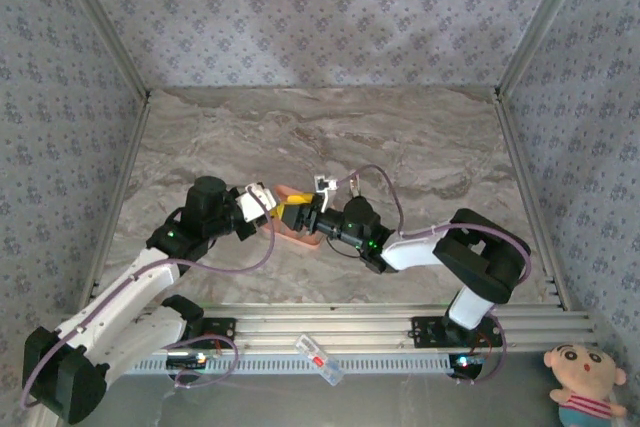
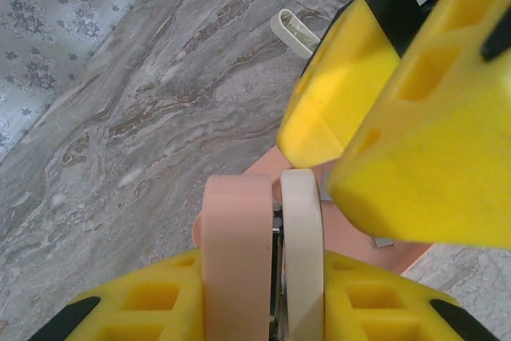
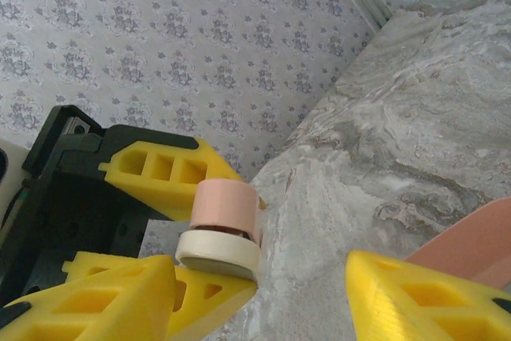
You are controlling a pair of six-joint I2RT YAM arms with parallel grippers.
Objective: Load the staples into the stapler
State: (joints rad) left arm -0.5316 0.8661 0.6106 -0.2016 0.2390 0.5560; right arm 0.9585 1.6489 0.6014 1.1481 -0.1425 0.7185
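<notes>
Two yellow fingers point(image 2: 152, 301) of the left gripper point(image 2: 263, 285) pinch the pink-and-cream stapler point(image 2: 235, 229) tight. In the left wrist view, the right gripper point(image 3: 271, 277) sits at its 1 o'clock, jaws apart and holding nothing, by the pink tray point(image 2: 351, 233). Staples are too tiny to pick out, tbh.

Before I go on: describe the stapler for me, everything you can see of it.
The stapler is small, with two plastic-looking halves, one pink and one cream, lying side by side with a thin dark metal strip in the slot between them. The left hand clamps it, one finger on each half, its end pointing out over the pink tray. The right hand, open, sits right by the cream half's tip; contact cannot be told.
</notes>
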